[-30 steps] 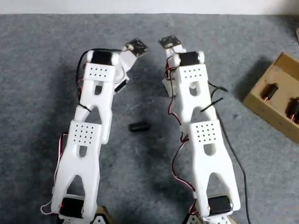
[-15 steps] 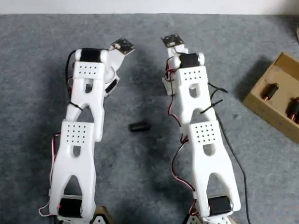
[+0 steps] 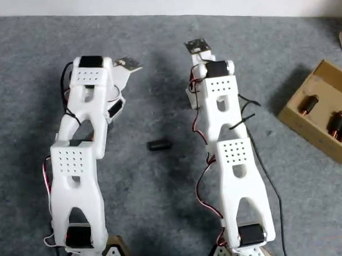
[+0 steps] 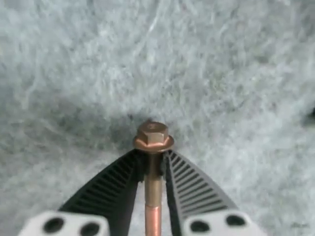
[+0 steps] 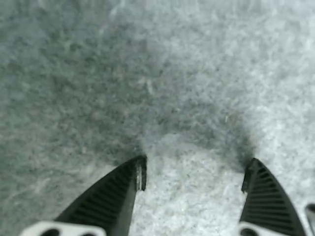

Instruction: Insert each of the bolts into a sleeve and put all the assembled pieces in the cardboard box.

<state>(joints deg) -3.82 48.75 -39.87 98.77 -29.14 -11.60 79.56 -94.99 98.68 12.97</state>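
— Judging by the box (image 3: 305, 128), how far along is the job getting?

— A few pieces (image 3: 336, 124) are already lying inside it, off to the right arm's side, so that share is looking finished. One sleeve (image 3: 159, 145) is lying loose on the felt (image 3: 163, 219) between the two arms, with nothing in it.

— And its bolt?

— The left gripper (image 4: 153, 158) is pinching it. The bolt (image 4: 153, 141) is sitting between the jaws, shank clamped and hex head poking out past the tips, over bare felt. By my reckoning, one insertion and one trip to the box are remaining.

— What is the right gripper (image 5: 196, 173) doing?

— Hanging over felt with its jaws spread wide, holding nothing.

— What is each view giving us?

— The high view is laying out the sleeve, the box and both arms, with the sleeve sitting well apart from the box. The wrist views are adding what the jaws are doing: the left one is showing the grip on the bolt, the right one the open gap.
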